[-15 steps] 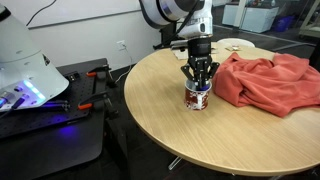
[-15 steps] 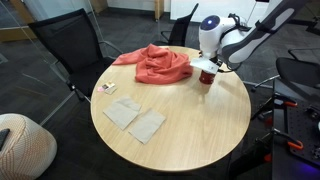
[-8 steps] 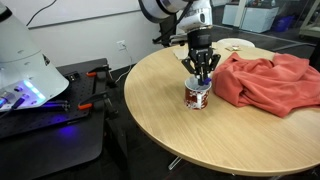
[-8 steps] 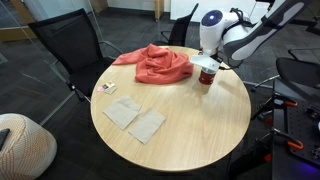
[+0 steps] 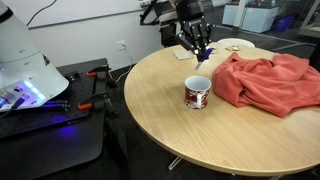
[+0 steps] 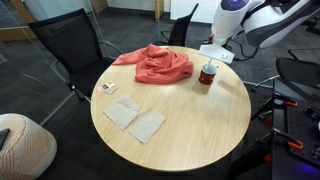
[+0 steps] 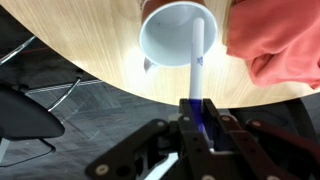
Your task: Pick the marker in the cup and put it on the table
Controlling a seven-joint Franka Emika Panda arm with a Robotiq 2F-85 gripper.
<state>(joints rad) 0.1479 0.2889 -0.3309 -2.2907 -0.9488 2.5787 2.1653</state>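
The dark red cup (image 5: 197, 94) with a white pattern stands on the round light-wood table (image 5: 190, 145); it also shows in an exterior view (image 6: 208, 74). My gripper (image 5: 200, 46) hangs well above the cup and is shut on the marker (image 5: 203, 52). In the wrist view the gripper (image 7: 197, 118) grips the marker's blue end, and the marker's pale shaft (image 7: 198, 62) points down over the open cup (image 7: 170, 40). The marker's tip is clear of the cup.
A red cloth (image 5: 265, 80) lies right beside the cup. Two paper napkins (image 6: 135, 118) and a small card (image 6: 107, 88) lie on the table's other side. A black bench with red clamps (image 5: 70, 100) and chairs (image 6: 70, 50) stand around the table.
My gripper has risen from inside the cup's mouth to well above it, taking the marker up and out of the cup. The cup has stayed in place.
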